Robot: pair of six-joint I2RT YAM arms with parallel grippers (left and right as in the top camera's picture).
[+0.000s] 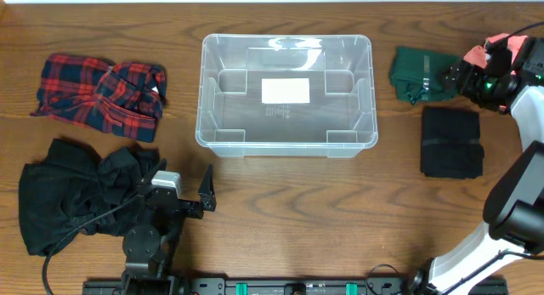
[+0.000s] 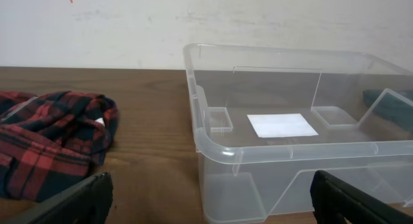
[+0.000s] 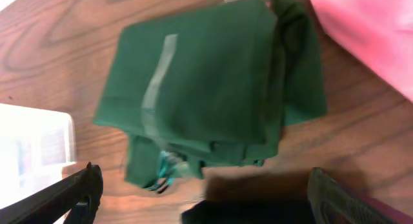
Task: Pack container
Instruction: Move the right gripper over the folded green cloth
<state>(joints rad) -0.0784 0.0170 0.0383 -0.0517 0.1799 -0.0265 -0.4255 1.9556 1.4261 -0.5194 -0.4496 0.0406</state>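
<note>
Nothing's packed yet, the clear container [image 1: 286, 142] sits empty at the table's far middle. The green folded garment [image 1: 418, 74] and black folded garment [image 1: 452, 142] wait to its right, and the plaid shirt [image 1: 102, 93] and black heap [image 1: 81, 197] to its left. The right gripper [image 3: 203, 192] hovers over the green one, spread wide, holding nothing. The left gripper [image 2: 210, 195] is the same.

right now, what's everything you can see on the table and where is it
container: 1, clear with a white label on its base, middle of the table, empty
plaid garment: 1, red and dark blue, crumpled, left of the container
crumpled garment: 1, black, near left corner, beside the left arm
green garment: 1, dark green, folded, right of the container
folded black garment: 1, black, just nearer than the green one
pink cloth: 1, pink, far right, only partly seen
table: 1, brown wood
left gripper: 1, black, open, facing the container
right gripper: 1, black, open, over the green garment
</note>
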